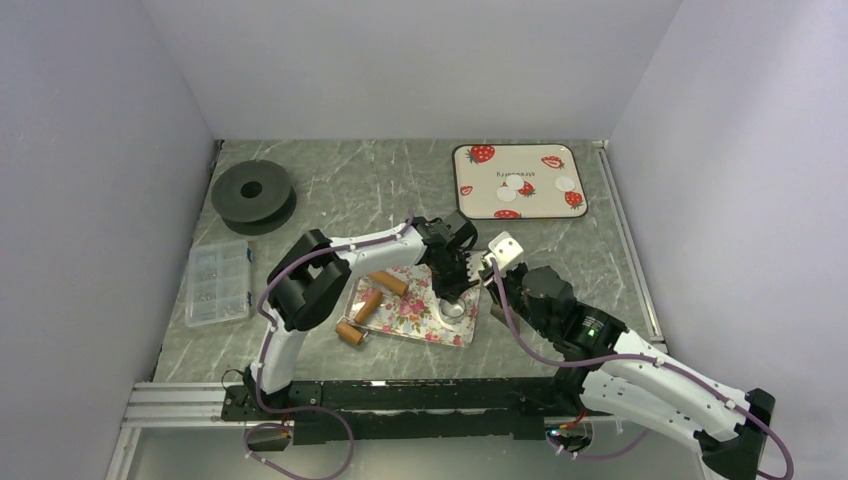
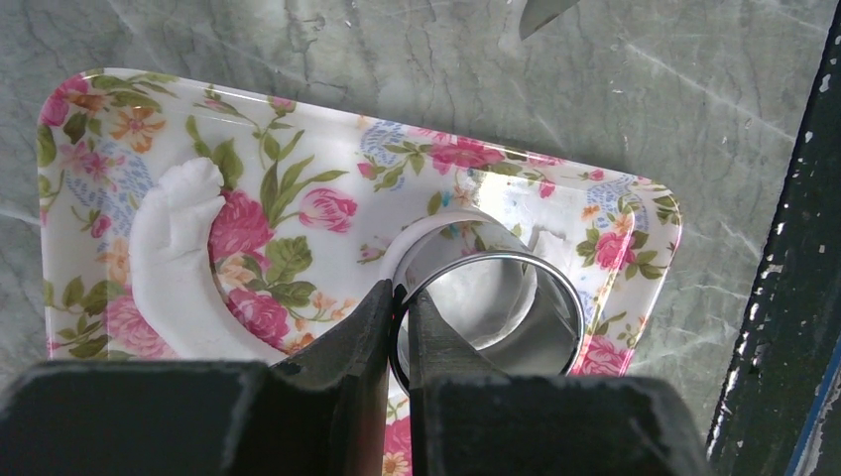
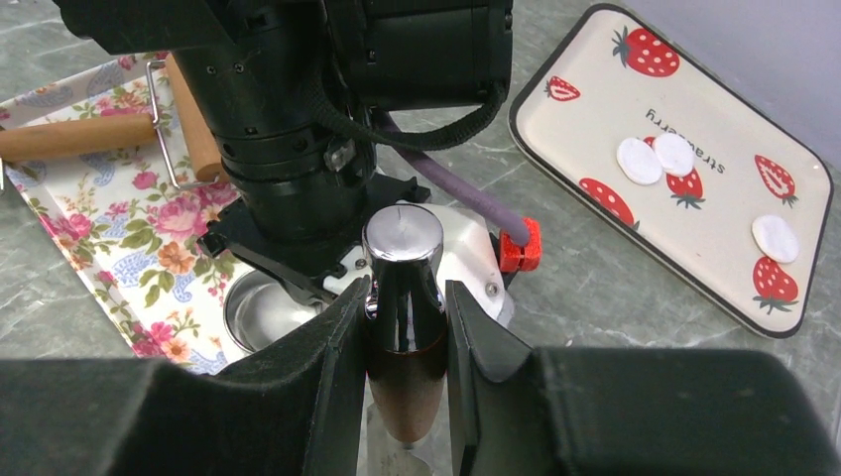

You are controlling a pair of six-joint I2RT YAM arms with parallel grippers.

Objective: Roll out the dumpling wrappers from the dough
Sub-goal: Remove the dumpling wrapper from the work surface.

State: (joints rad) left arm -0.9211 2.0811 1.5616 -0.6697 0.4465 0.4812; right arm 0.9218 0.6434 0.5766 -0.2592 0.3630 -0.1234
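My left gripper (image 1: 452,290) (image 2: 400,317) is shut on the wall of the metal ring cutter (image 2: 543,339), which stands on the floral tray (image 2: 298,129) with white dough showing inside it. Leftover white dough (image 2: 169,268) with a round bite cut from it lies to the cutter's left. My right gripper (image 1: 498,272) (image 3: 405,327) is shut on a brown, chrome-capped tool handle (image 3: 402,258) with a grey blade (image 1: 505,247), just right of the cutter (image 3: 263,312). Three dumpling wrappers (image 3: 640,161) (image 1: 513,185) lie on the strawberry tray (image 1: 520,208) (image 3: 595,129).
Wooden rolling pins (image 1: 370,305) lie on the floral tray's left half (image 1: 400,318). A black spool (image 1: 252,192) and a clear organiser box (image 1: 218,282) sit at the left. The left arm's wrist (image 3: 298,149) is close in front of my right gripper. Walls enclose the table.
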